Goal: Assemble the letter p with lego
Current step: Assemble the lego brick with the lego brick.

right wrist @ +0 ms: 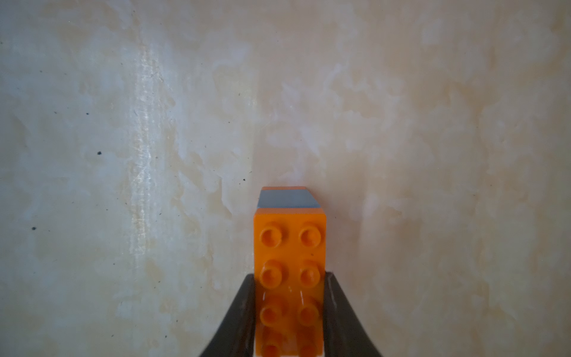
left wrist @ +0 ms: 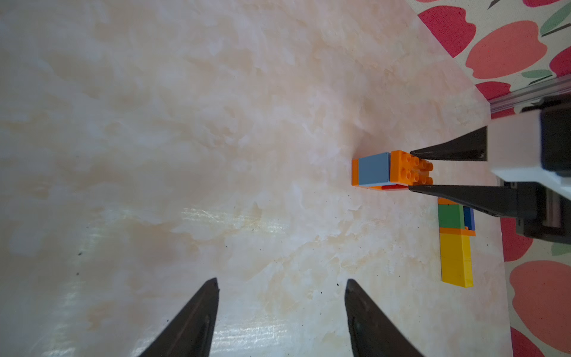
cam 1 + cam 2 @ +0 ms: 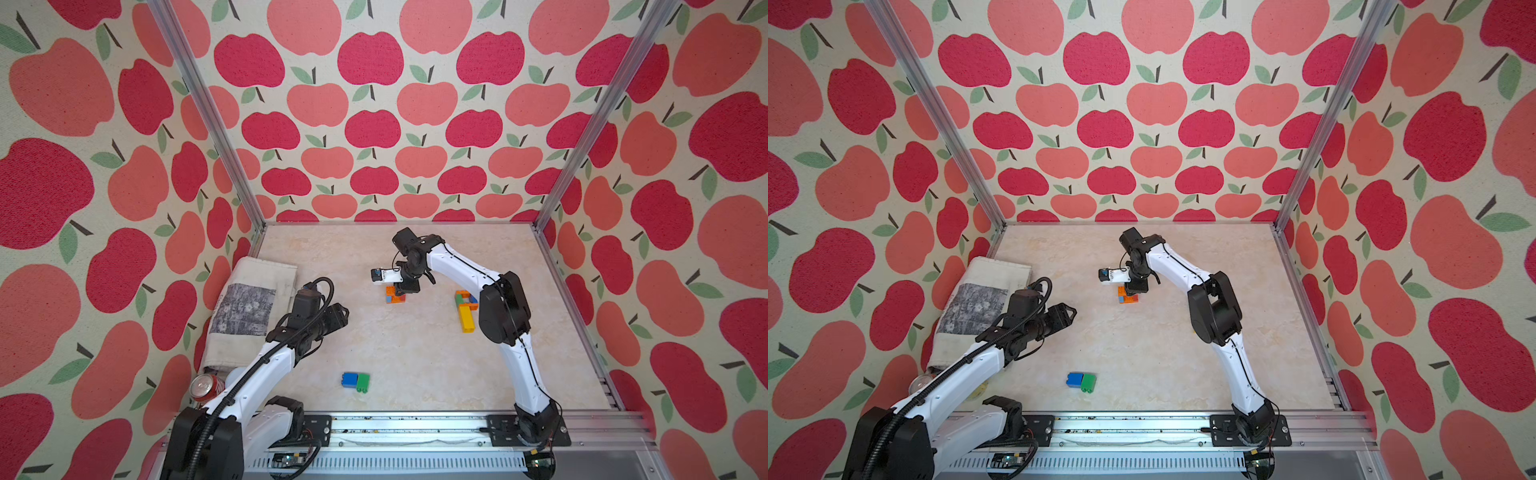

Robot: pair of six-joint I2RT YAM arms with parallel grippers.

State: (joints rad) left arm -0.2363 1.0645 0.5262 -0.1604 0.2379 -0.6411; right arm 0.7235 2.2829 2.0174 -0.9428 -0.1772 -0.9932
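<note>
In both top views the right tool (image 3: 404,289) points down at an orange brick (image 3: 395,296) toward the far edge of the bench (image 3: 415,353), about midway across. A part-built stack (image 3: 466,309) of green, orange and yellow lego lies nearer the right edge, in a top view half behind the right arm. A blue and green pair (image 3: 1081,381) waits near the front edge. The left tool (image 3: 1065,313) hangs by the left edge beside a folded cloth (image 3: 253,303), probably to leave the other arm room.

In the left wrist view, the left tool's jaws stand apart over bare bench, holding nothing. Across from it, the right tool pinches the orange brick, which carries a light blue brick (image 2: 374,168).

In the right wrist view, the jaws clamp the orange brick's long sides, studs facing the camera. That narrow grip likely keeps it square for joining. Whether it has left the bench is unclear.
</note>
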